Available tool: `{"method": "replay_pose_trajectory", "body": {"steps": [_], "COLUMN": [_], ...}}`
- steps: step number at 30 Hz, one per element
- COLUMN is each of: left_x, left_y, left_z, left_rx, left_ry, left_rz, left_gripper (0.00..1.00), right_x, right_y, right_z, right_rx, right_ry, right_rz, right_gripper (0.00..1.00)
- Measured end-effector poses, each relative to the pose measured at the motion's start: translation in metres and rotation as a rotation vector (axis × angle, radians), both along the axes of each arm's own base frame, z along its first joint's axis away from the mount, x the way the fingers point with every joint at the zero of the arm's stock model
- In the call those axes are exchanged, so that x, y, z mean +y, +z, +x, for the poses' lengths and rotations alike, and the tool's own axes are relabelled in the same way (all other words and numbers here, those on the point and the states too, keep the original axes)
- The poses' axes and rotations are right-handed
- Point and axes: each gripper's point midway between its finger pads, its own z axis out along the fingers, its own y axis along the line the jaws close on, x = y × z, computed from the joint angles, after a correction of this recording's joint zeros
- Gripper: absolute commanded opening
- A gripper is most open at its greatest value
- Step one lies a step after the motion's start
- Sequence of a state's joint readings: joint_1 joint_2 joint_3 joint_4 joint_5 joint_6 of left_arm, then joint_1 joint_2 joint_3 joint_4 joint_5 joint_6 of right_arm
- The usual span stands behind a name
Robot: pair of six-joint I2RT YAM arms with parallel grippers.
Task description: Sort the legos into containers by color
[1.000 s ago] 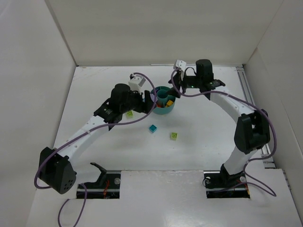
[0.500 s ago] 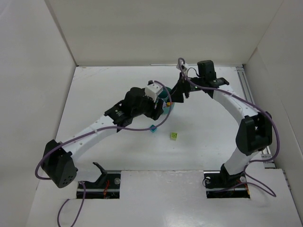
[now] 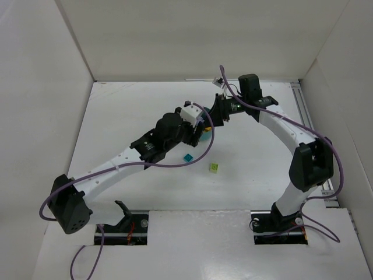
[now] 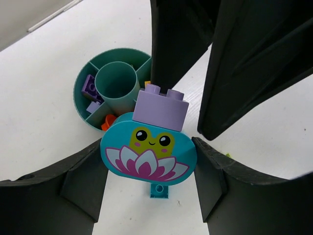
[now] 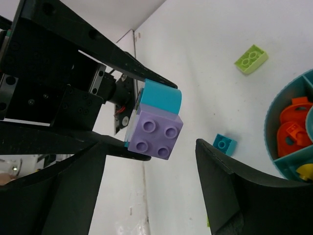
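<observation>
My left gripper (image 4: 146,159) is shut on a teal oval piece with a frog picture (image 4: 146,152), which has a purple brick (image 4: 161,105) stuck on top. It holds them well above the round teal dish (image 4: 80,83), which holds purple (image 4: 89,85) and orange (image 4: 107,121) legos. My right gripper (image 5: 150,147) is open, its fingers either side of the purple brick (image 5: 156,132) without touching it. In the top view the two grippers, left (image 3: 198,125) and right (image 3: 217,114), meet over the dish and hide most of it.
A loose teal brick (image 3: 187,157) and a lime green brick (image 3: 214,167) lie on the white table in front of the dish. The teal brick lies right below my left gripper (image 4: 160,191). White walls enclose the table on three sides.
My left gripper has moved right and forward, carrying the teal-and-purple piece over the dish. My right gripper has swung left and up to meet it, fingers around the purple brick.
</observation>
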State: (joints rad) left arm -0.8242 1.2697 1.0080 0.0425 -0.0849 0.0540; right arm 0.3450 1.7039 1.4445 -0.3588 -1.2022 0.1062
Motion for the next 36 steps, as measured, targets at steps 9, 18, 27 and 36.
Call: {"method": "replay_pose_trajectory", "body": {"steps": [9, 18, 27, 36], "left_x": [-0.007, -0.008, -0.003, 0.042], "left_y": [0.008, 0.010, -0.002, -0.035], "left_z": [-0.006, -0.004, -0.008, 0.005], "left_rx": [-0.033, -0.056, -0.031, 0.129], "left_ry": [-0.025, -0.012, 0.017, 0.167], "left_rz": [-0.008, -0.013, -0.059, -0.121], "left_gripper": [0.01, 0.01, 0.00, 0.00], "right_x": [0.012, 0.013, -0.004, -0.037], "right_y": [0.009, 0.010, 0.015, 0.026], "right_z": [-0.006, 0.000, 0.019, 0.078], "right_rx": [0.051, 0.069, 0.047, -0.080], "right_ry": [0.010, -0.019, -0.068, -0.182], "right_rz": [0.018, 0.017, 0.031, 0.049], "right_gripper": [0.63, 0.26, 0.17, 0.16]}}
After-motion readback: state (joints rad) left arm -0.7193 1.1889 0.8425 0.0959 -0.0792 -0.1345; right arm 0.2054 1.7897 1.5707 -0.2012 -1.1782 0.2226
